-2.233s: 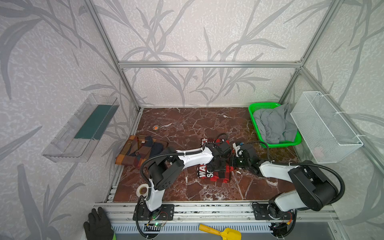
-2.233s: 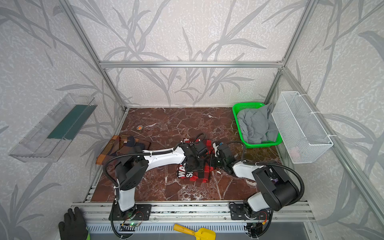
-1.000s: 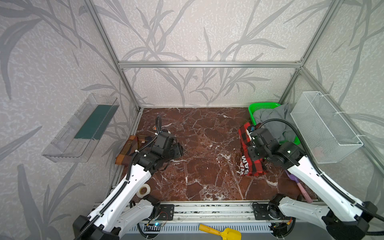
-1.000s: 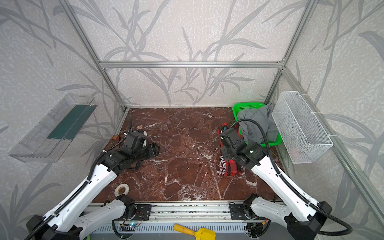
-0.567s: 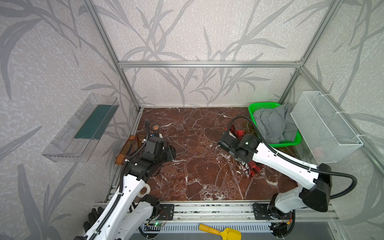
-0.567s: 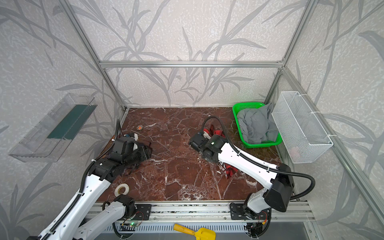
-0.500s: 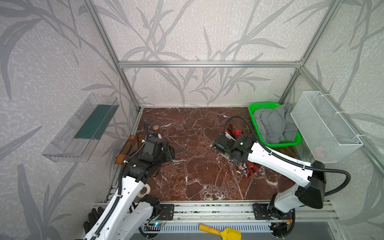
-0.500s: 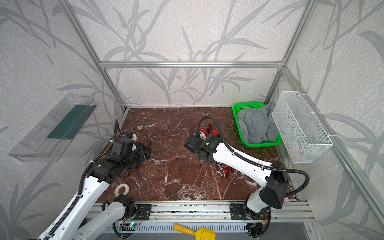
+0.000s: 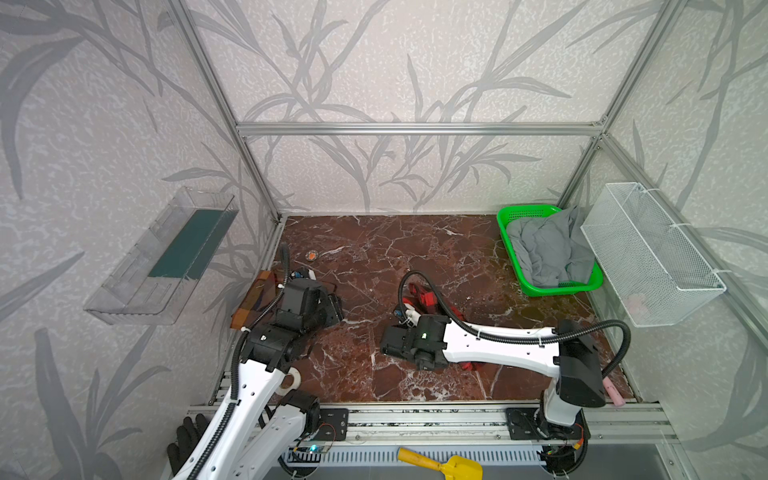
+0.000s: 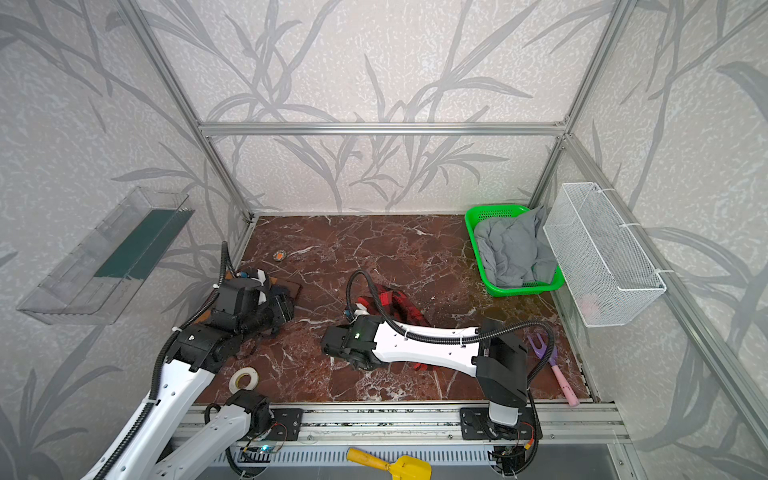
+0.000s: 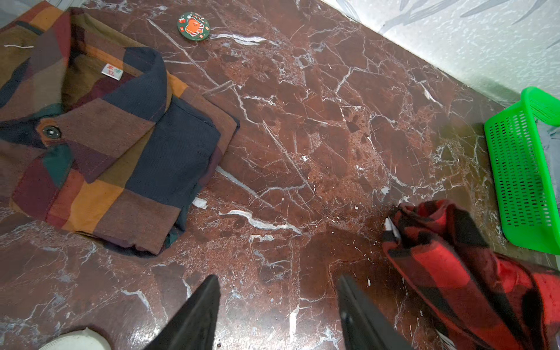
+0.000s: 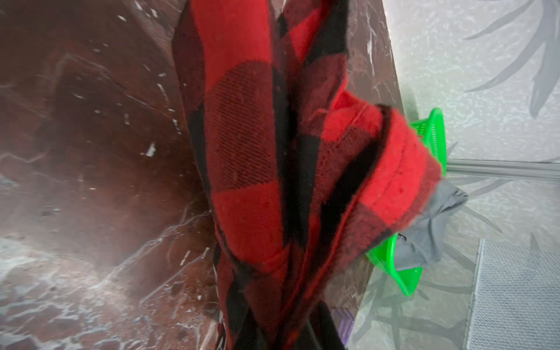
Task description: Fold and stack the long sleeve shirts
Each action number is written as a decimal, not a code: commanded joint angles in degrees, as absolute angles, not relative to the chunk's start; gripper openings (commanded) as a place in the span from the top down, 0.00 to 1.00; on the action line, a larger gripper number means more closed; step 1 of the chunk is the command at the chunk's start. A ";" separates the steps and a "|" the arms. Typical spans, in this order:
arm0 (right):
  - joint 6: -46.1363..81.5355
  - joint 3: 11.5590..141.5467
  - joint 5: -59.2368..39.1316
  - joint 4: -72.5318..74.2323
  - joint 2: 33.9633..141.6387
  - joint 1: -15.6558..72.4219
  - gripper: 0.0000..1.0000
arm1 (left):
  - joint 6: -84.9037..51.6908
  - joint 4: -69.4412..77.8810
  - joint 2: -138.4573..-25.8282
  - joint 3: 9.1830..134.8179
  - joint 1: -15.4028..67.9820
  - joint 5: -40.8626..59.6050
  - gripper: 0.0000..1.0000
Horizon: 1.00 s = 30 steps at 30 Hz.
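While the right gripper (image 12: 303, 335) is clamped tight on a bunched fold of the red-and-black check shirt (image 12: 257, 151), the left gripper (image 11: 277, 281) holds its two dark fingers apart with nothing between them, only bare marble table (image 11: 318, 136) beneath. From the right jaws the red-and-black cloth runs out in a twisted rope; in both top views it lies crumpled near the middle of the table, partly under the right arm (image 10: 424, 345). The brown, orange and navy plaid shirt (image 11: 100, 130) lies folded flat, collar showing, at the table's left edge, well apart from the red one. A small round badge (image 11: 193, 26) sits on the marble beyond it. At the far right corner a green basket (image 9: 513, 216) holds crumpled grey cloth (image 9: 544, 249), with a white wire basket (image 9: 648, 249) on the wall just beside it. A roll of tape (image 10: 244, 379) lies near the front left
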<state>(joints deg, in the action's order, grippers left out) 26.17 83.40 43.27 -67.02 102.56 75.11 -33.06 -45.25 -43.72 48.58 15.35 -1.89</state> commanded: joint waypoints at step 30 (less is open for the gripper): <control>38.77 77.18 25.61 -55.26 89.23 90.87 0.44 | -33.52 -42.36 -46.83 45.27 14.94 6.43 0.37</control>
